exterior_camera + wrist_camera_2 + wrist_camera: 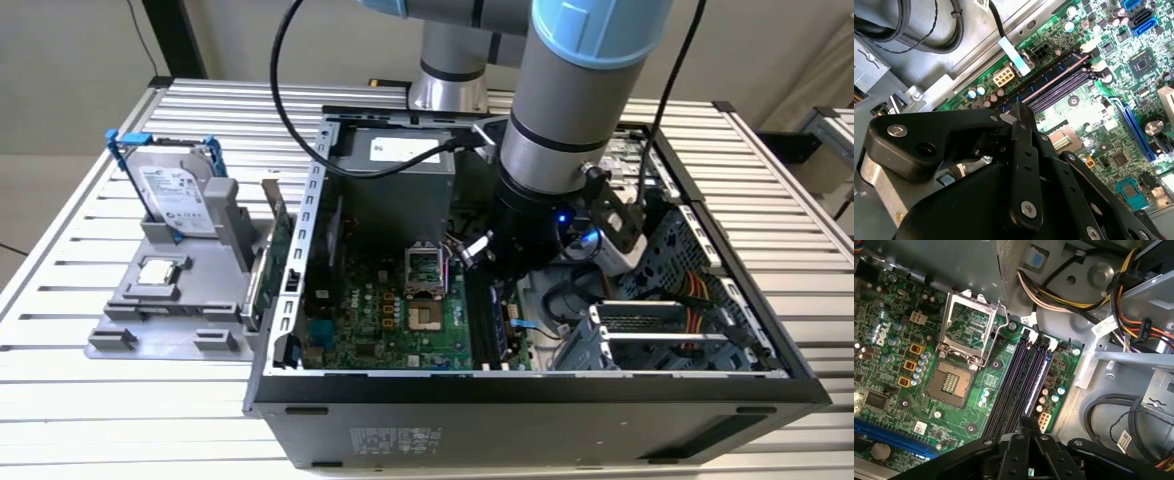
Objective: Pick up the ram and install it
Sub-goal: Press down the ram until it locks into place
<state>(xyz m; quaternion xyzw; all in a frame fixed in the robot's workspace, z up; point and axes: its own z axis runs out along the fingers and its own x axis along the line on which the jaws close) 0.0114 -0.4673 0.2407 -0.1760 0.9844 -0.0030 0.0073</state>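
Note:
The ram [1038, 385] is a thin bluish stick standing edge-up in the outermost of the black motherboard slots [1013, 385]. In the second wrist view the ram [1054, 75] runs from the fingertips towards the white end clips. My gripper [1026, 426] is down inside the open computer case. Its fingers are closed together on the stick's upper edge at about mid-length. Both wrist views show the gripper [1015, 116] hiding the middle of the ram. In the exterior view the gripper [483, 268] hangs low over the motherboard [387, 310], beside the slots.
An open processor socket [961, 355] lies beside the slots. Bundled cables [1074, 300] and the drive cage [654, 335] crowd the other side. Outside the case [534, 385], a grey holder [160, 320] carries a silver hard drive [174, 190] and a small square chip [158, 270].

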